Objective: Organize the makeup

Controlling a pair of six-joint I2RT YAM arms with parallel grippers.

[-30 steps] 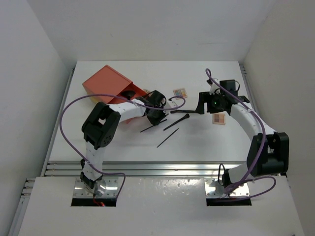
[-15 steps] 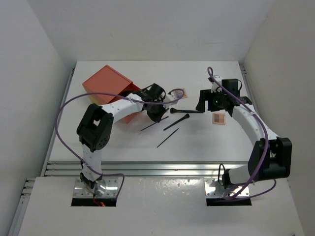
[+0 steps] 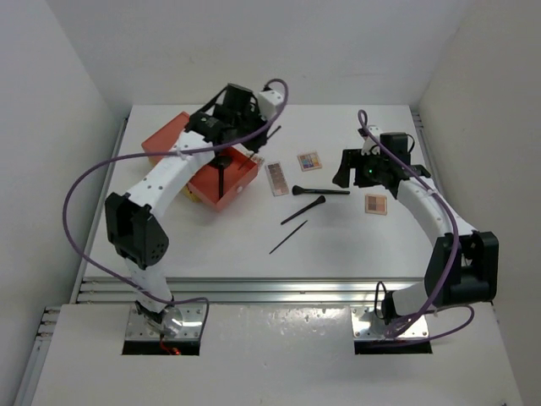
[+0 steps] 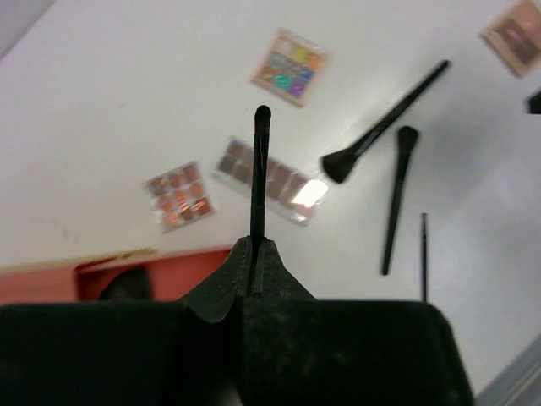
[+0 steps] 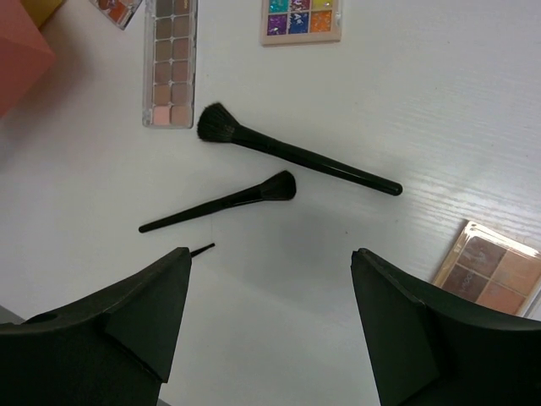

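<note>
Two arms reach over a white bench (image 3: 355, 245). The left pincer (image 4: 254, 254) is clamped shut on a held stick (image 4: 260, 169), thin and black, which juts straight out from the fingertips; it is raised in the air beside the orange box (image 3: 173, 135) at the far left of the bench. A dark object (image 4: 127, 286) sits inside the box, too unclear to name. The right pincer (image 5: 270, 254) hangs wide open with nothing in it, above bare bench. Just beyond it lie a big brush (image 5: 296, 152), a small brush (image 5: 220, 201) near it but at an angle to it, and the tip of a loose stick (image 5: 201, 249) close to the pincer's left finger. Four palettes lie flat on the bench: a long palette (image 5: 172, 59) of brown squares near the big brush's bristles, a multicolour palette (image 5: 302, 19) further back, a reddish palette (image 4: 179, 196) just beside the box, and a brown palette (image 5: 490, 271) apart on the right.
</note>
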